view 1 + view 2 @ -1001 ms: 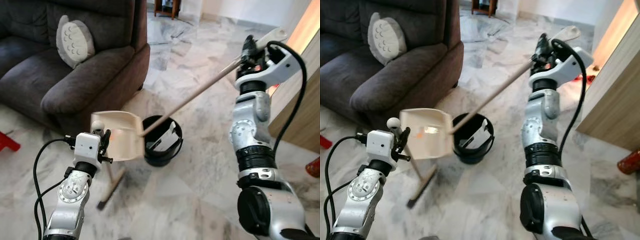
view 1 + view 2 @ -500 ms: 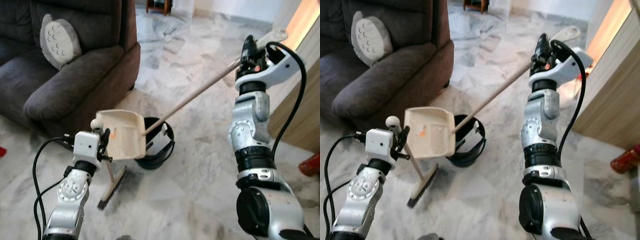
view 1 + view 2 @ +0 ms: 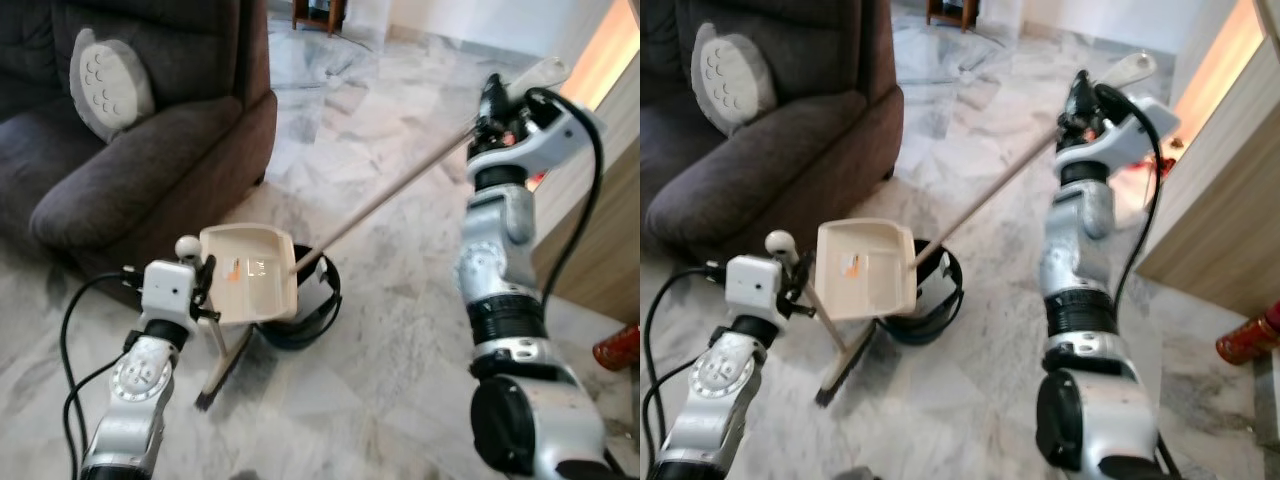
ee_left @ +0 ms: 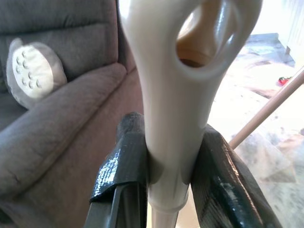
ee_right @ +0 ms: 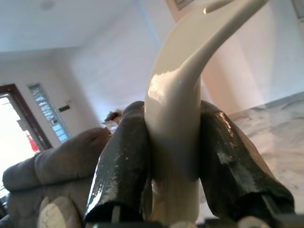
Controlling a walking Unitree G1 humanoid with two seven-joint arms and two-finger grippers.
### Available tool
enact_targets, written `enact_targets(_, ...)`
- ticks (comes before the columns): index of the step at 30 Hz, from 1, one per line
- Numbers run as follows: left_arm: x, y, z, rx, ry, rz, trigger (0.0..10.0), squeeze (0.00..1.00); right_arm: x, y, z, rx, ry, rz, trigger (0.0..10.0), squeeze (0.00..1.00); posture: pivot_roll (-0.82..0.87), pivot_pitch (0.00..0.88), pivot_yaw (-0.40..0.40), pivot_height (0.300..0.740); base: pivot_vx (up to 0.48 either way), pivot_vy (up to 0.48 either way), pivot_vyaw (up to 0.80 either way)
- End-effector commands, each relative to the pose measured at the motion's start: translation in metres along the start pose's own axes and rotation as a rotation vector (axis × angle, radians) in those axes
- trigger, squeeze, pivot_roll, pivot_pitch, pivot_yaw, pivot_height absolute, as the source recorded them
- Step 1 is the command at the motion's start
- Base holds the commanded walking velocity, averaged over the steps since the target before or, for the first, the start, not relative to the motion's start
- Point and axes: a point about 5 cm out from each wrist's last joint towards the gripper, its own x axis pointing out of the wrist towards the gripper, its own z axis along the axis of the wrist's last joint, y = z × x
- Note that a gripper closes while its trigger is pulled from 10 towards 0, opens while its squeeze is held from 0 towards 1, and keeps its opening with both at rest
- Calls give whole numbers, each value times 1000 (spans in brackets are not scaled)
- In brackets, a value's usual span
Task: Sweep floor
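In the lower left of the left eye view, the cream dustpan is held up over the left edge of the black bin, its tray tilted and facing the camera. Its long handle runs up to the upper right, where it is clamped by the right gripper. The left gripper is closed on the handle of the brush, whose head rests on the marble floor just beside the bin. A small orange speck can be seen in the dustpan, so emptying appears not to be finished. Sweeping seems largely done; tipping the pan into the bin is judged to remain. A dark sofa is seen in the upper left.
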Motion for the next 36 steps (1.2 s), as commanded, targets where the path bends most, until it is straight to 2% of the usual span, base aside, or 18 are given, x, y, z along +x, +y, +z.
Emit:
enact_targets(1,2,0,8,14,-47,2,10000,0,8,2,27,42,-130,9,10000,0,201,131,-36,740,277,0,0)
enact_targets(36,3,0,7,16,-49,8,10000,0,8,4,27,37,-126,13,10000,0,198,126,-43,740,277,0,0)
